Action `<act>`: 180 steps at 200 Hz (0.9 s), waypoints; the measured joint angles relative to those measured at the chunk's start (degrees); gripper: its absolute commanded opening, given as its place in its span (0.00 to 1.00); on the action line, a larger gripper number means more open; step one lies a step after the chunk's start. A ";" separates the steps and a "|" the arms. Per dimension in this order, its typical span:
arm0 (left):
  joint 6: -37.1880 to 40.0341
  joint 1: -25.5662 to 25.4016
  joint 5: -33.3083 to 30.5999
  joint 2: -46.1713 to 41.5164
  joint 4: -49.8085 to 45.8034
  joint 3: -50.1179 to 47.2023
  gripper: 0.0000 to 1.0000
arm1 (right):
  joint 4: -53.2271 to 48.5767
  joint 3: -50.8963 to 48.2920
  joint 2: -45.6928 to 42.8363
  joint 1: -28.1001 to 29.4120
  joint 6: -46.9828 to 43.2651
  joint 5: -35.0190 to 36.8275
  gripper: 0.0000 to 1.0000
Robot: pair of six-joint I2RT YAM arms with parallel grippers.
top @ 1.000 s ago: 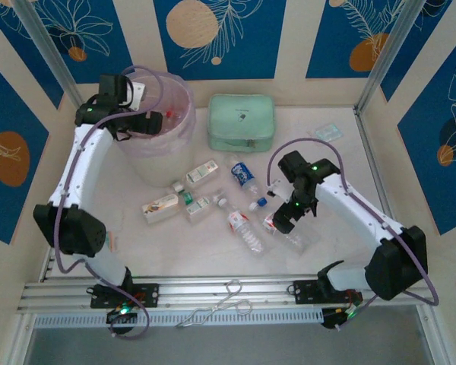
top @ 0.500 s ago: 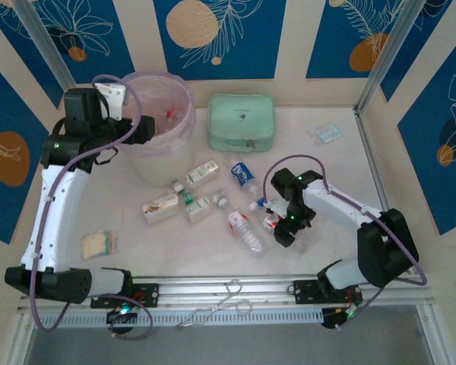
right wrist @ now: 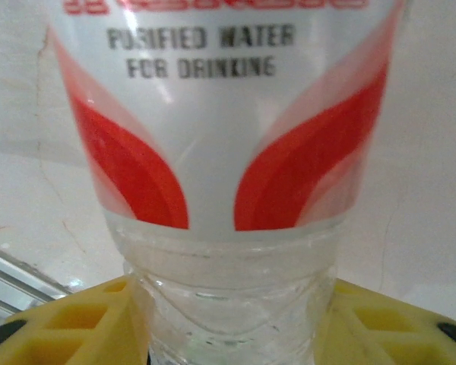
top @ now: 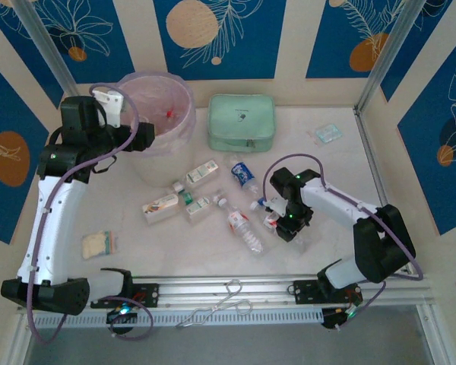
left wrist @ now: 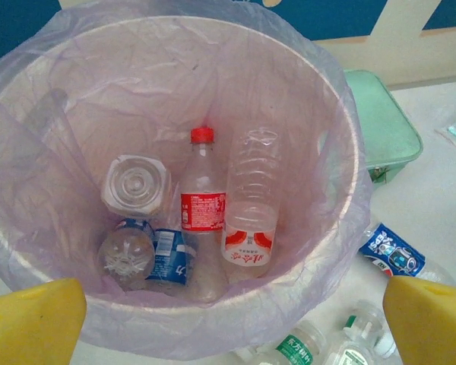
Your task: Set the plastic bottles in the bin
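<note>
Red-and-white labelling is most of what we see of the clamped bottle [right wrist: 228, 114]: the right gripper [right wrist: 228, 323] presses its yellow pads [right wrist: 68, 304] on the clear body, cap and base cut off. Our left gripper [left wrist: 232, 319] hangs spread wide over the bin [left wrist: 137, 84], several bottles [left wrist: 204, 213] inside. On the table [top: 327, 175] the loose bottles [top: 243, 175] are large enough to count.
</note>
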 measured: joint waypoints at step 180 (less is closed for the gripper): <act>-13.55 -29.64 4.87 -4.59 18.78 -11.56 0.99 | 25.09 20.85 -12.28 -3.04 18.88 -40.17 0.47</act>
